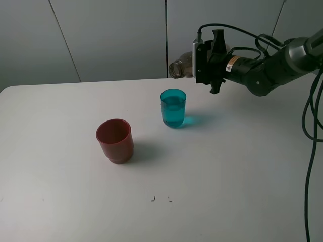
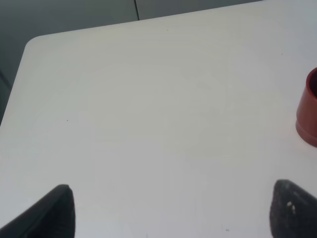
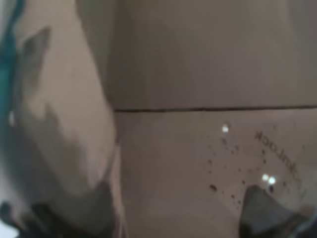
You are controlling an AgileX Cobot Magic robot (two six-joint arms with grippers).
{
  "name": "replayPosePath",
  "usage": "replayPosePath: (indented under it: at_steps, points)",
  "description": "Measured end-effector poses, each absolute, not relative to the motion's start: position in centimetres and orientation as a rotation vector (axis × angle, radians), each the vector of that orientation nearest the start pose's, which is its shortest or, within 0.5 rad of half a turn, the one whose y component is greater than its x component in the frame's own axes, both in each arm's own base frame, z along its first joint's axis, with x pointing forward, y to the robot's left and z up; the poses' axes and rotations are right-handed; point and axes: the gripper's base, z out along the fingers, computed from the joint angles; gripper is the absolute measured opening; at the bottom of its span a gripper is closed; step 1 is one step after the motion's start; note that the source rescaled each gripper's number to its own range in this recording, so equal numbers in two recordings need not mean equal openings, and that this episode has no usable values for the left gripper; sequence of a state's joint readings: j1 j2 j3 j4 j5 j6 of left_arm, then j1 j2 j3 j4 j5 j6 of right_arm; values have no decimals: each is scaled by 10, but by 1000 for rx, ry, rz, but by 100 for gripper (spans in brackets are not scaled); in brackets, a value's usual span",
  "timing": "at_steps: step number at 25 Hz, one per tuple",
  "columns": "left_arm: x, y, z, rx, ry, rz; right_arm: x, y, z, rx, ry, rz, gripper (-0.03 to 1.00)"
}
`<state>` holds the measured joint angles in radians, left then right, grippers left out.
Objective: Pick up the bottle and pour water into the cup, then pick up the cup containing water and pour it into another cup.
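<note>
over on the right, the right gripper [image 1: 203, 63] is clamped tight around the bottle [image 1: 178, 68]. it holds the bottle up in the air, tipped onto its side and almost level, with the open mouth pointing left. the mouth hangs above and a little behind the teal cup [image 1: 173, 107], clear of its rim. in the right wrist view the bottle's smoky brown wall fills nearly everything. it is speckled with droplets, a dark finger [image 3: 267, 213] presses at its side, and a sliver of teal shows at one edge.

the teal cup stands upright near the middle of the white table [image 1: 60, 201], with water most of the way up. the red cup [image 1: 115, 140] stands upright too, in front of it and to the left, with only open table top between the two. i cannot tell whether the red one holds anything.

the left gripper [image 2: 171, 210] shows only in its own wrist view. its two black fingertips [image 2: 54, 213] are spread wide with only table top between them, and the red cup sits at the edge of that view, well apart from them.

two small dark marks [image 1: 153, 198] sit on the table toward the front. black cables [image 1: 309, 126] hang down at the far right, and grey wall panels [image 1: 111, 35] stand behind.
</note>
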<state>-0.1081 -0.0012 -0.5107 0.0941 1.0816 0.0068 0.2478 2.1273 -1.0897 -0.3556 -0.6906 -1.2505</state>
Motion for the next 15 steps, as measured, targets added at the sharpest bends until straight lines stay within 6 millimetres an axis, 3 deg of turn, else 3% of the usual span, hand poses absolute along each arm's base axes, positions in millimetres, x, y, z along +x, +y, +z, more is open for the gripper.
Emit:
replayPosePath:
  at_steps: [5, 15]
  points:
    - [-7, 8, 279, 112, 2047, 50, 401, 122, 117, -1541, 1178, -568, 2]
    - [-7, 8, 279, 112, 2047, 50, 407, 85, 133, -798, 1674, -51, 2]
